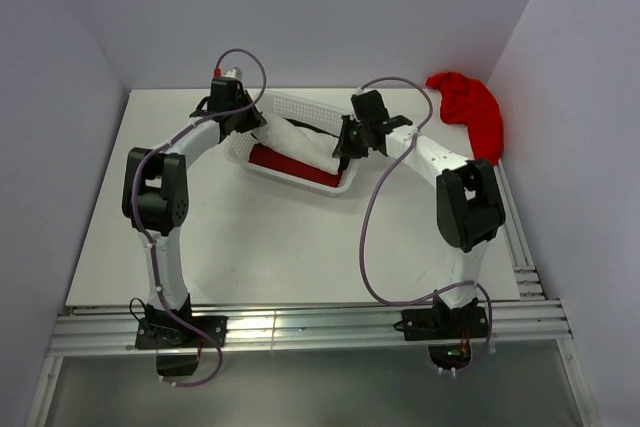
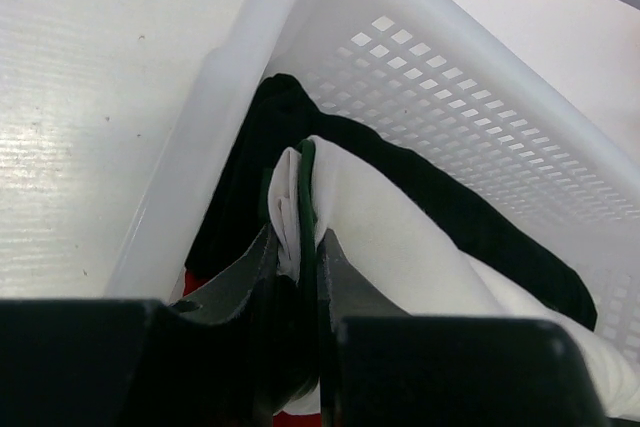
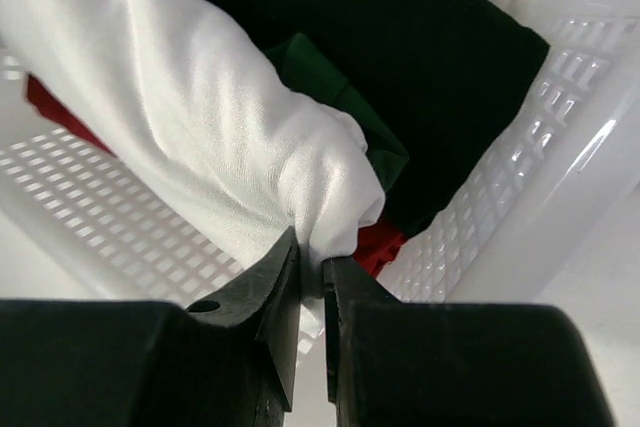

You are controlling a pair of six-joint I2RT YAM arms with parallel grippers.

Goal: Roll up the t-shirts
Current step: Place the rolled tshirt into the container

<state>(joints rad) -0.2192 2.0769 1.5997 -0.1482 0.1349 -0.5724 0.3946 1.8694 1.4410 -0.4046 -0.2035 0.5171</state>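
A white t-shirt [image 1: 303,141] with dark green trim hangs stretched between my two grippers over the white lattice basket [image 1: 300,107]. My left gripper [image 2: 298,242] is shut on one end of this white t-shirt [image 2: 380,217], pinching a fold with a green edge. My right gripper [image 3: 312,259] is shut on a bunched fold at the other end of the white t-shirt [image 3: 200,117], next to its green sleeve [image 3: 335,87]. A black t-shirt [image 2: 240,177] [image 3: 400,37] and a red t-shirt [image 1: 285,162] [image 3: 380,242] lie in the basket beneath.
The basket wall [image 2: 430,67] [image 3: 560,127] rises close around both grippers. Another red garment [image 1: 472,107] lies bunched at the table's back right corner against the wall. Bare tabletop [image 1: 280,247] lies between the basket and the arm bases.
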